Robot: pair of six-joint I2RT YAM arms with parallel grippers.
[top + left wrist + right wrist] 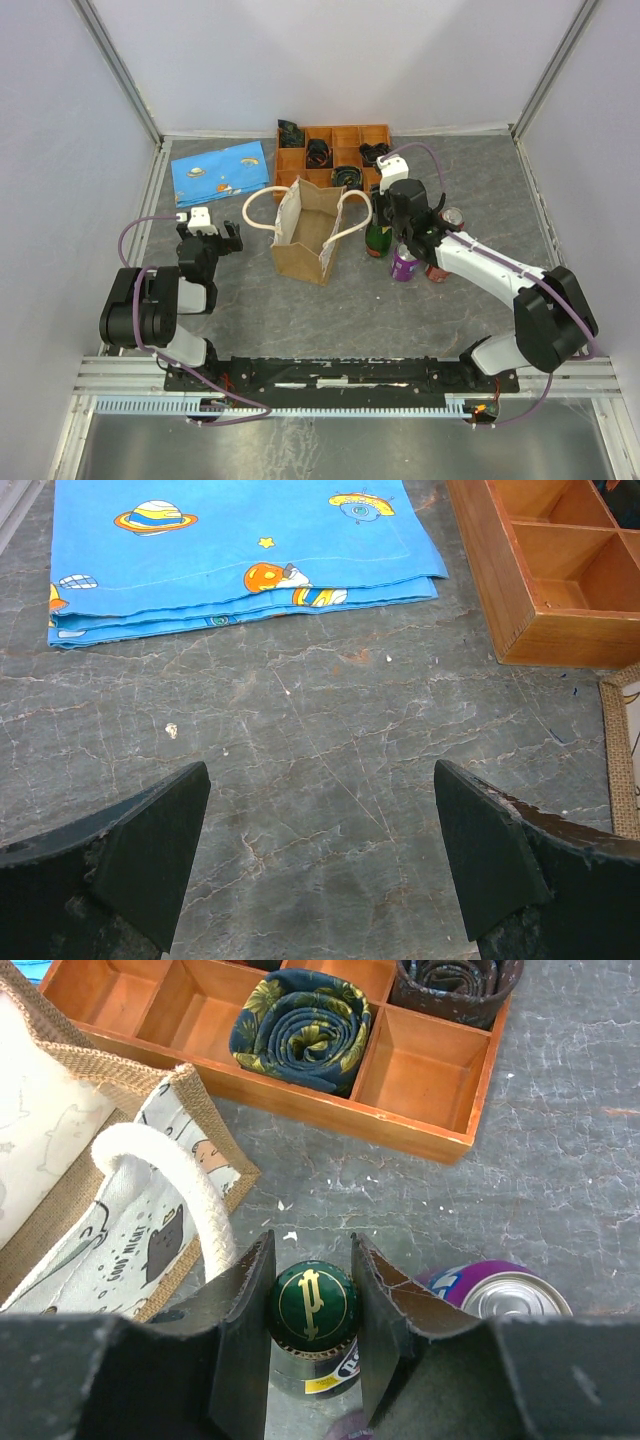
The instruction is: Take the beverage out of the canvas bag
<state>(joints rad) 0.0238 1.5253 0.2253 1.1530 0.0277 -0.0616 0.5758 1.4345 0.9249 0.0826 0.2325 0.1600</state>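
Two tools: right tool grips green bottle cap beside canvas bag; left tool wide.

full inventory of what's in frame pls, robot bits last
bag: one, tan with cream rope handles, upright mid-table
bottle: one, green, just right of bag
purple can: one, purple, beside bottle
red can: one clear, red, right of bottle, partly hidden; a red patch nearer the camera may be another
tray: one, orange-brown, back centre
rolled ties: about four, dark, in tray compartments
cloth: one, blue with planet print, folded, back left
table: one, grey marbled
left arm: one, black and white, jaws open over bare table
right arm: one, black and white, jaws closed on bottle cap
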